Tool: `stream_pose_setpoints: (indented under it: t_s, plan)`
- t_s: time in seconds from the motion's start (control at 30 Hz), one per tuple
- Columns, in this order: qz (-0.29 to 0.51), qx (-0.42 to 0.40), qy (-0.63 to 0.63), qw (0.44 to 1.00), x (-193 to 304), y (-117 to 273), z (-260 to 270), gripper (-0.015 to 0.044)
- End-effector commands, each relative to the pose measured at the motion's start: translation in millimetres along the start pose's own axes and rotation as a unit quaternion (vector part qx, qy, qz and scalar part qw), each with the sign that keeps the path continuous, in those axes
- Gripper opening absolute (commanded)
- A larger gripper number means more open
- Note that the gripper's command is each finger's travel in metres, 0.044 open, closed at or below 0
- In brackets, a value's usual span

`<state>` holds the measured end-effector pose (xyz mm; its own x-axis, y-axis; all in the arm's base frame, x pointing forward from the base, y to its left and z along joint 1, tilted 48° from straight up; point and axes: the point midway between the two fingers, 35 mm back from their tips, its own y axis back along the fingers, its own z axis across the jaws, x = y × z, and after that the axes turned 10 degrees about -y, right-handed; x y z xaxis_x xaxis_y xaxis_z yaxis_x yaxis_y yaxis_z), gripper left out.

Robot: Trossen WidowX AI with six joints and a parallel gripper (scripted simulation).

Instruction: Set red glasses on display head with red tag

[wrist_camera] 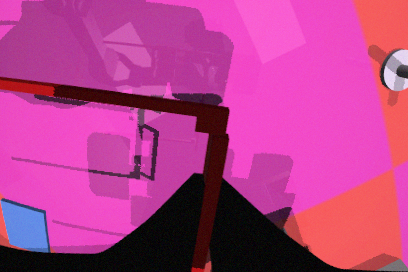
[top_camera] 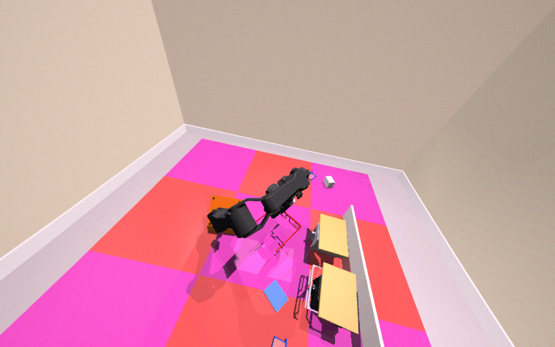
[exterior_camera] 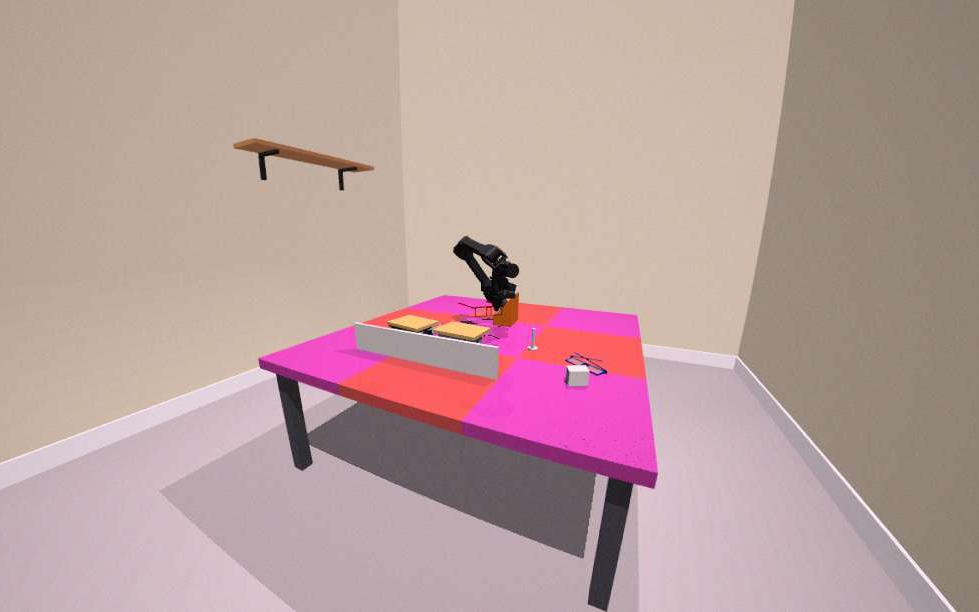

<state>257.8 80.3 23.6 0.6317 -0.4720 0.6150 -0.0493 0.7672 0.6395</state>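
My gripper point(exterior_camera: 498, 306) point(wrist_camera: 206, 183) is shut on the red glasses point(top_camera: 288, 238) point(exterior_camera: 476, 308) point(wrist_camera: 214, 166), at the front close to its corner with a temple. The glasses are open and held above the table, with their shadow apart below them. In the top view the arm hides the fingertips. Two display heads stand to the right of the glasses there, mostly hidden under yellow boards: a greyish head point(top_camera: 314, 240) farther up and a black head point(top_camera: 315, 294) lower down, with a thin white frame point(top_camera: 308, 288) around its front. No red tag can be made out.
A pale barrier point(top_camera: 361, 263) point(exterior_camera: 425, 352) stands behind the heads. A blue square point(top_camera: 275, 295) point(wrist_camera: 25, 226) lies near them. An orange block point(top_camera: 223, 202) point(exterior_camera: 508, 310) is beside the arm. A small white stand point(exterior_camera: 533, 339) point(wrist_camera: 392, 72), blue glasses and a white cube point(top_camera: 329, 182) point(exterior_camera: 576, 375) lie farther off.
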Motion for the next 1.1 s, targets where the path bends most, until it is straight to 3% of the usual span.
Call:
stream_pose_setpoints:
  t_s: [0.0, 0.23, 0.47, 1.07]
  plan:
    - [0.039, 0.004, 0.101, 0.994, -10, 9, -12, 0.0]
    - [0.107, -0.005, 0.275, 0.955, -30, 21, -31, 0.0]
    - [0.175, -0.028, 0.436, 0.882, -54, 33, -48, 0.0]
    - [0.322, -0.146, 0.734, 0.58, -129, 59, -79, 0.0]
